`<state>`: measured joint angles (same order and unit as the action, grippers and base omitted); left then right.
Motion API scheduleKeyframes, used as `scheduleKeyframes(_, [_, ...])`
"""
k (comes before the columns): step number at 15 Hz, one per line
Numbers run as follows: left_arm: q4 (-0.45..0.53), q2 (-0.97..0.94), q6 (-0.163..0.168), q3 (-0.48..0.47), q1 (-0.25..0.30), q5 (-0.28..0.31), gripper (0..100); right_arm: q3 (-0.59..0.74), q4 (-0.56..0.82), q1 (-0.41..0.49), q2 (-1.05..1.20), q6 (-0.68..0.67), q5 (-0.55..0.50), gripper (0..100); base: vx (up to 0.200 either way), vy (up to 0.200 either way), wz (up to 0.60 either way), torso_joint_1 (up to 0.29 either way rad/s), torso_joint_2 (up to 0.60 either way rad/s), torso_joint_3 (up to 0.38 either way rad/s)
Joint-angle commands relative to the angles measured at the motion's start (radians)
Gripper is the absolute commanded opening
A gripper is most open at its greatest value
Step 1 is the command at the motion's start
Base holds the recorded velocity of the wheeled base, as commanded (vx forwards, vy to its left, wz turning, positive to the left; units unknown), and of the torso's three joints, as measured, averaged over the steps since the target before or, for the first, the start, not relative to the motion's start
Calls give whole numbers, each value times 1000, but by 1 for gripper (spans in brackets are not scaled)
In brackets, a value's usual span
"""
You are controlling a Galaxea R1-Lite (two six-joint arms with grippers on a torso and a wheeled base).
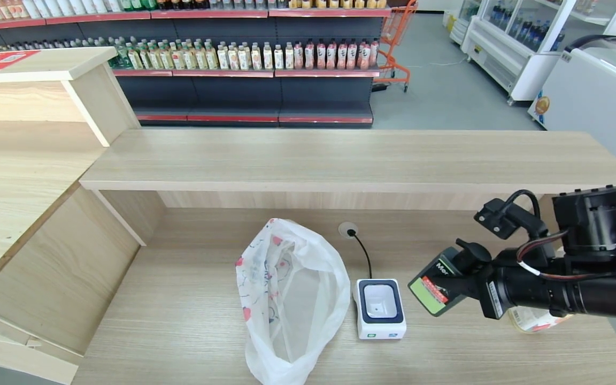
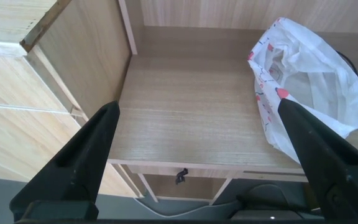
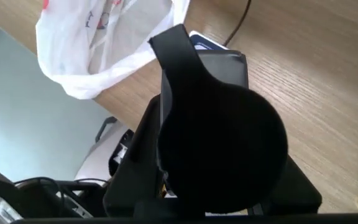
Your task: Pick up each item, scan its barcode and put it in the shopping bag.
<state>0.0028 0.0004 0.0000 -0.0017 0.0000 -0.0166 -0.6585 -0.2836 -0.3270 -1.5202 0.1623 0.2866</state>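
Observation:
My right gripper (image 1: 466,267) is shut on a black item (image 1: 436,291) with a green and red label, held in the air just right of the scanner (image 1: 380,307). The labelled face is turned up. In the right wrist view the dark item (image 3: 222,143) hangs above the scanner (image 3: 204,42). The white plastic shopping bag (image 1: 292,299) stands open-mouthed left of the scanner. My left gripper (image 2: 197,106) is open with nothing in it, above the desk's near left edge, with the bag (image 2: 309,81) off to its side.
A pale round-labelled item (image 1: 532,321) lies on the desk under my right arm. The scanner's black cable (image 1: 364,251) runs back to a grommet. A raised counter ledge (image 1: 340,160) overhangs the rear, and a wooden side wall (image 1: 62,278) closes the left.

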Motion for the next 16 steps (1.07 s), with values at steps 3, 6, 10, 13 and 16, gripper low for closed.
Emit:
scheduleKeyframes(3, [0, 0, 3, 0, 0, 0, 100, -39, 0, -38, -58, -1, 9, 0, 0, 200, 0, -7, -2, 7])
scheduleKeyframes(6, [0, 0, 0, 0, 0, 0, 100, -70, -2, -79, -121, -1, 32, 0, 0, 67, 0, 7, 6, -1])
scheduleKeyframes(10, [0, 0, 0, 0, 0, 0, 100, -78, -193, -116, -314, -1, 59, 0, 0, 0, 0, 0, 0, 0])
scheduleKeyframes(13, [0, 0, 0, 0, 0, 0, 100, -84, -422, -152, -506, 8, 59, 0, 0, 0, 0, 0, 0, 0])
scheduleKeyframes(16, [0, 0, 0, 0, 0, 0, 100, -115, -605, -196, -667, 42, 57, 0, 0, 0, 0, 0, 0, 0])
